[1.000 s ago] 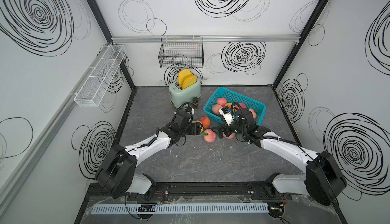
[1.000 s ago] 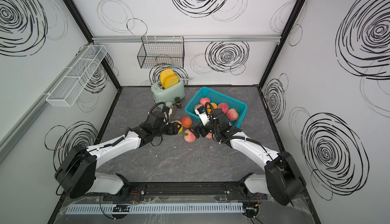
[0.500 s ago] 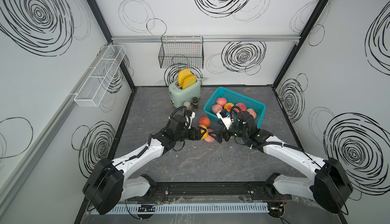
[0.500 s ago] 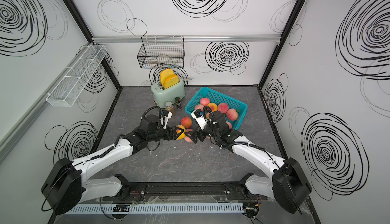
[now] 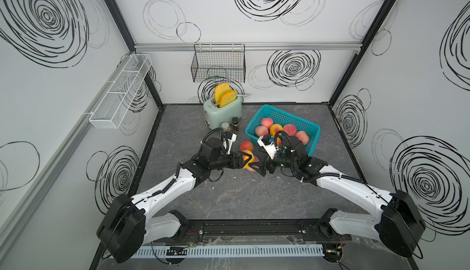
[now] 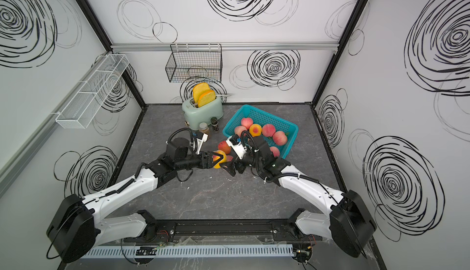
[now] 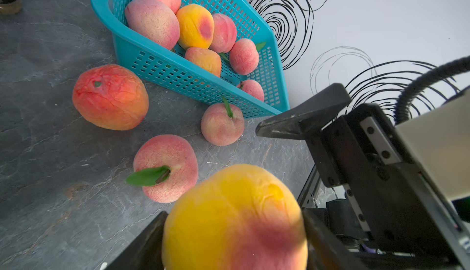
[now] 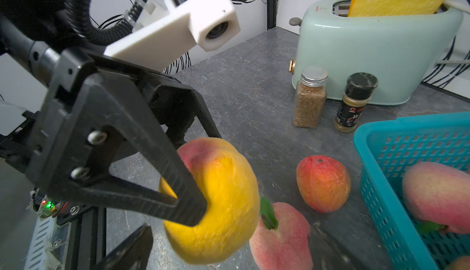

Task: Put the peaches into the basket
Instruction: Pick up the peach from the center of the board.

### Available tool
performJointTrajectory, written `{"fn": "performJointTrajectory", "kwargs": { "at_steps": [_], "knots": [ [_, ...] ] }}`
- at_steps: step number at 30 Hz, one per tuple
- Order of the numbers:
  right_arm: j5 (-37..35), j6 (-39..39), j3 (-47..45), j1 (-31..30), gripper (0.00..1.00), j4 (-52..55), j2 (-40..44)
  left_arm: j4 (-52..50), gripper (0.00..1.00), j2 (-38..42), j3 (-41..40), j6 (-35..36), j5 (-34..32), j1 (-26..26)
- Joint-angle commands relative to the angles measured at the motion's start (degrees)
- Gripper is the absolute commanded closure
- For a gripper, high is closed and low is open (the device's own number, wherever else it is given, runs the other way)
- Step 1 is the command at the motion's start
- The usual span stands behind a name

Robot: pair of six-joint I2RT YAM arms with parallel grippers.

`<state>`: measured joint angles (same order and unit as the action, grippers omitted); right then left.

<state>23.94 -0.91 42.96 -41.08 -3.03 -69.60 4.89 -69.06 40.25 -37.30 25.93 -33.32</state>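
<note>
My left gripper [image 5: 246, 160] is shut on a yellow-orange peach [image 7: 234, 217] and holds it above the table, in front of the teal basket [image 5: 279, 116]. My right gripper [image 5: 258, 167] stands open and faces it. In the right wrist view its fingers sit on either side of the held peach [image 8: 221, 200] without touching it. Three peaches lie loose on the table: a red-orange one [image 7: 110, 97], a pink one with a leaf [image 7: 165, 168], and a pink one [image 7: 222, 125] against the basket wall. Several peaches [image 5: 276, 128] lie inside the basket.
A mint toaster [image 5: 222, 108] with two toast slices stands at the back. Two spice jars [image 8: 309, 97] [image 8: 354, 101] stand in front of it, near the basket. A black wire basket [image 5: 218, 66] and a white mesh rack [image 5: 119, 95] hang on the walls.
The left gripper has carried the yellow peach a little to the right and toward the front. The right gripper has come left from the basket to meet it. Neither gripper's opening has changed.
</note>
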Motion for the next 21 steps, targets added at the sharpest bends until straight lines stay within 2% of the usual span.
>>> {"fn": "performJointTrajectory", "kwargs": {
  "at_steps": [1,21],
  "knots": [
    [1.09,-1.8,0.28,-0.4,0.01,-0.5,-1.48,3.37,0.26,0.4,-0.44,-0.89,1.55,-0.25],
    [2.77,-0.94,1.29,-1.55,0.03,-4.1,-5.37,5.92,0.26,-0.39,-0.08,-1.55,3.86,-1.48]
  ]
}}
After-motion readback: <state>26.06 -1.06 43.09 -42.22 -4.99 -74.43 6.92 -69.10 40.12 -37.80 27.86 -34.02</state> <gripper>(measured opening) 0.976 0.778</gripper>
